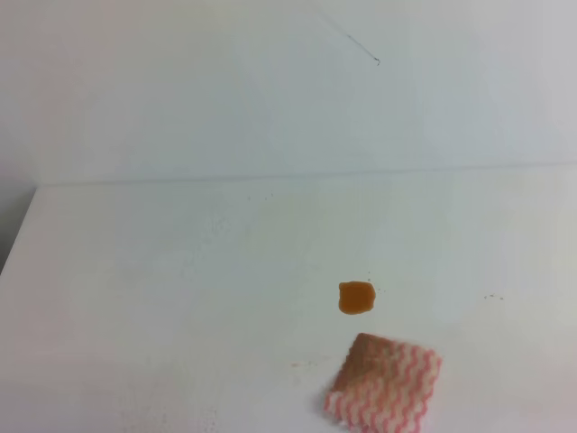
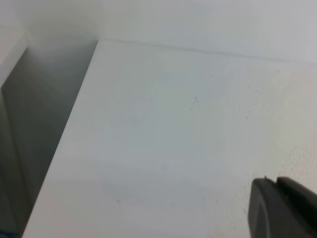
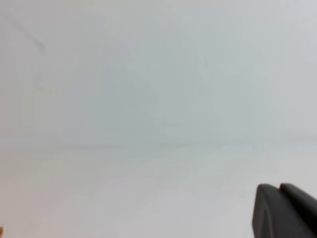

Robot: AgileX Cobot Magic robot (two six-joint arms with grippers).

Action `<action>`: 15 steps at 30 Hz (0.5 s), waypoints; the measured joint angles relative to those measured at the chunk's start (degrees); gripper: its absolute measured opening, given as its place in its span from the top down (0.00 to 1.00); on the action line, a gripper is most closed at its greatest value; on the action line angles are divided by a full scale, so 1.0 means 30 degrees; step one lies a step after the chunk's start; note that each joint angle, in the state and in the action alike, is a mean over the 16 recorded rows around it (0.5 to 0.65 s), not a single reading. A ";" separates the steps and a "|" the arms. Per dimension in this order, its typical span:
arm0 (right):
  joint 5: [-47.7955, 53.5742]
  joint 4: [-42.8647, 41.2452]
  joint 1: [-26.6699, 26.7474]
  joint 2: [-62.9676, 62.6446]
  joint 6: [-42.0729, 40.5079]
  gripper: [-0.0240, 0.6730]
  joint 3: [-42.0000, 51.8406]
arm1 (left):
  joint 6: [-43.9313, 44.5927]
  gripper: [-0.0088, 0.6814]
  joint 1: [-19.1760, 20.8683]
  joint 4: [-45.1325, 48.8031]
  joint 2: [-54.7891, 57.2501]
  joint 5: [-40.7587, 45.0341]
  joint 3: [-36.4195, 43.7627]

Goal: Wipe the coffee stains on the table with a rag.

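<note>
The coffee stains show in the exterior high view as an orange-brown blot (image 1: 356, 298) right of the middle of the white table (image 1: 135, 298), with tiny brown specks (image 1: 491, 297) further right. The pink-and-white striped rag (image 1: 385, 385) lies flat just in front of the blot, its brownish corner nearest it, and nothing touches it. Neither arm appears in that view. My left gripper (image 2: 275, 179) shows only as dark fingertips pressed together over bare tabletop. My right gripper (image 3: 279, 186) looks the same, shut and holding nothing.
The table's left edge (image 2: 59, 148) drops into a shadowed gap beside a pale wall. The back wall (image 1: 270, 90) rises behind the table and carries a thin dark scratch (image 1: 361, 47). The rag lies near the bottom edge of the view.
</note>
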 joint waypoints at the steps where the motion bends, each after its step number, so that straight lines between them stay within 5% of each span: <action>1: -0.0675 -0.0002 0.0000 0.0000 0.0000 0.97 0.0000 | 0.0000 0.99 0.0000 0.0000 0.0000 0.0000 0.0000; 15: -0.9461 -0.0026 0.0000 0.0000 0.0000 0.97 -0.0002 | 0.0000 0.99 0.0000 0.0000 0.0000 0.0000 0.0000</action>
